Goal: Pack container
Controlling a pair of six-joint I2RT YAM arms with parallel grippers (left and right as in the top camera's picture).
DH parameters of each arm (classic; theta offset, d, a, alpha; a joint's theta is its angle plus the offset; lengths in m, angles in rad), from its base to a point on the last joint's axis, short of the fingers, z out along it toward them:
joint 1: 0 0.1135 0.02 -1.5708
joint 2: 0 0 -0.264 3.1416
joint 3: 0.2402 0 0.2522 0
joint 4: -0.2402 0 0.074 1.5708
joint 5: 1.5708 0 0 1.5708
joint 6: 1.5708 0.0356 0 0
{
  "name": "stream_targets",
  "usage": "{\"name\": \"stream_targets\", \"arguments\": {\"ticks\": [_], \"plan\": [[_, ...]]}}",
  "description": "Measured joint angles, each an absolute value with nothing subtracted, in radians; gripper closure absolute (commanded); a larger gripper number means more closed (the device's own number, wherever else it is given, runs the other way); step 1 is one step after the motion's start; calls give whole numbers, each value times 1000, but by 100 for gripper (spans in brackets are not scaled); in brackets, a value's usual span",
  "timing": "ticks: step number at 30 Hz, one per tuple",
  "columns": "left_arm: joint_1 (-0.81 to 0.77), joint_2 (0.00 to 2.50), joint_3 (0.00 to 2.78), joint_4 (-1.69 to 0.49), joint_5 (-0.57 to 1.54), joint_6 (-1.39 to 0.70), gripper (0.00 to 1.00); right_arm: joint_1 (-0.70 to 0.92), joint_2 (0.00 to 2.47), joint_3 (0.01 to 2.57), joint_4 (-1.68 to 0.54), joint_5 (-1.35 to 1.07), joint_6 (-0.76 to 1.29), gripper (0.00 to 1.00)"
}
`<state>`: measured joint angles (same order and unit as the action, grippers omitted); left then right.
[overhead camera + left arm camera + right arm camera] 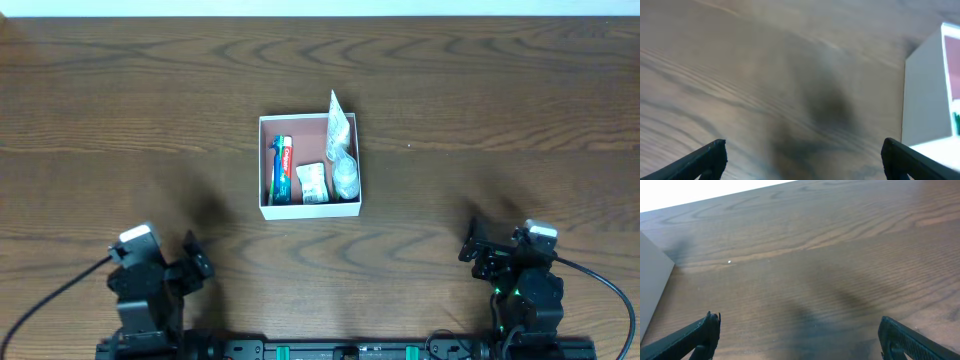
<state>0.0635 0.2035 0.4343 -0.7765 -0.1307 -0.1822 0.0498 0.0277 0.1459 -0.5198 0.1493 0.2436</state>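
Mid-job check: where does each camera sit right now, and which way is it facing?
Overhead: fixed above the table, looking straight down at the container; the left gripper and right gripper show at the near edge.
Left wrist: low over the wood, facing forward; its open fingertips frame the bottom corners, the container's white wall at right.
Right wrist: low, facing the table's far edge; open fingertips below, a pale slab, probably the container, at left.
Shared: both wrist views catch the container from opposite sides.
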Motion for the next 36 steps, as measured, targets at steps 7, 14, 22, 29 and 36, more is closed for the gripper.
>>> {"name": "stream_targets", "arguments": {"ticks": [7, 14, 22, 29, 36], "plan": [[61, 86, 261, -774, -76, -183, 2, 50, 28, 146, -520, 149, 244, 1], [34, 14, 195, -764, -59, -183, 2, 50, 28, 146, -519, 149, 244, 1], [24, 11, 191, -755, -59, -183, 2, 50, 28, 146, -520, 149, 244, 1], [24, 11, 191, -755, -59, -183, 2, 50, 28, 146, -520, 149, 244, 1], [24, 11, 191, -755, -59, -183, 2, 50, 28, 146, -520, 149, 244, 1]]}}
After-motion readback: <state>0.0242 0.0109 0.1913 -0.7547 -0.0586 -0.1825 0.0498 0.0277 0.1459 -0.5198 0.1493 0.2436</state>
